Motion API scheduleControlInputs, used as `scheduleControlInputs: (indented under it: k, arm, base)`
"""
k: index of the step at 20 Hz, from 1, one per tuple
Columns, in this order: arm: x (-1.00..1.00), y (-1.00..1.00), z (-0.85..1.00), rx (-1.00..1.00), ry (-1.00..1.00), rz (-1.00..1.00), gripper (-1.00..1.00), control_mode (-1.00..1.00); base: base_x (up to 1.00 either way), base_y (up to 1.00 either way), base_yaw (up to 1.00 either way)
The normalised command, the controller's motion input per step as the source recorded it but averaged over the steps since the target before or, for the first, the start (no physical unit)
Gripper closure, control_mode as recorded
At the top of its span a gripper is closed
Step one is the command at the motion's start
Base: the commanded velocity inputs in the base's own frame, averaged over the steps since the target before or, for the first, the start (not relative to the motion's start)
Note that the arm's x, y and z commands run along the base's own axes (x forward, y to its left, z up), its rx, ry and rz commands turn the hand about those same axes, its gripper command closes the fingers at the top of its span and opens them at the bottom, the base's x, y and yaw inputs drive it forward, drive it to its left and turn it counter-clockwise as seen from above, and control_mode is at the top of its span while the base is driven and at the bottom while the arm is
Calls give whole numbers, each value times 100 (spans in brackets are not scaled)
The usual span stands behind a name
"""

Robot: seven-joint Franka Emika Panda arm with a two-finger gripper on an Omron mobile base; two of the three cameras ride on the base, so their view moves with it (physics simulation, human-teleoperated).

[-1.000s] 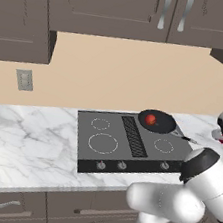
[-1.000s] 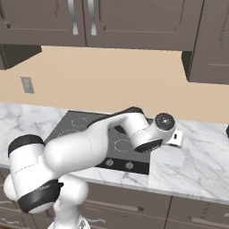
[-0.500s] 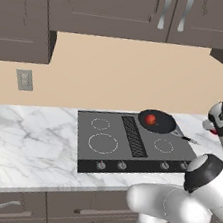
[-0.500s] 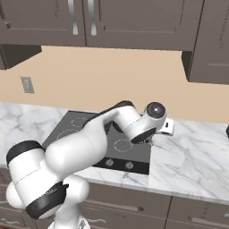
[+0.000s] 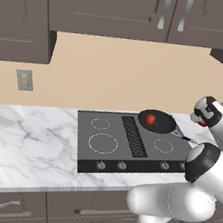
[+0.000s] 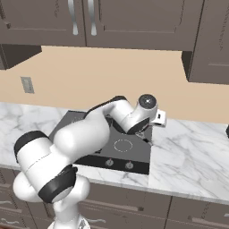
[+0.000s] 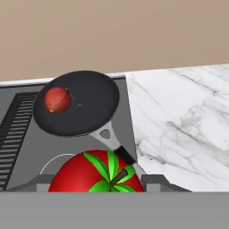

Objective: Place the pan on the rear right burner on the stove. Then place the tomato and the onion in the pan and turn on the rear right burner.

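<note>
The black pan (image 7: pixel 78 109) sits at the stove's (image 7: pixel 18 134) rear right and covers the rear right burner ring. Its handle points toward me. The dull red onion (image 7: pixel 57 99) lies in the pan's left half. My gripper (image 7: pixel 96 184) is shut on the bright red, green-topped tomato (image 7: pixel 96 176), held in the air above the front right of the stove, short of the pan. From the left base view, the pan (image 5: pixel 156 121) holds the onion (image 5: pixel 150 119), and the gripper (image 5: pixel 203 119) hangs to its right with a sliver of tomato (image 5: pixel 202 123) showing.
Marble counter (image 7: pixel 179 112) runs to the right of the stove. A black vent grille (image 5: pixel 133 135) splits the cooktop, with several knobs (image 5: pixel 121 164) along its front edge. The tan wall (image 5: pixel 119 74) stands behind, and dark cabinets (image 5: pixel 123 9) hang overhead.
My hand has carried the tomato leftward and a little up, from over the counter toward the stove. Pan and onion have not moved.
</note>
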Motion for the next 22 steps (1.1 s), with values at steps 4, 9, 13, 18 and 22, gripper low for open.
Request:
scheduleControlInputs:
  k: [4, 9, 13, 18, 22]
  arm:
    - [19, 25, 0, 0, 0, 0, 100, -100]
    - [15, 25, 0, 0, 0, 1, 100, -100]
    - [22, 17, -5, 0, 0, 1, 100, -100]
    - [30, 9, -11, 0, 0, 6, 100, -100]
    - [30, 4, -16, 0, 0, 10, 100, -100]
  base:
    - [0, 0, 0]
    - [0, 0, 0]
    - [0, 0, 0]
    - [0, 0, 0]
    - [0, 0, 0]
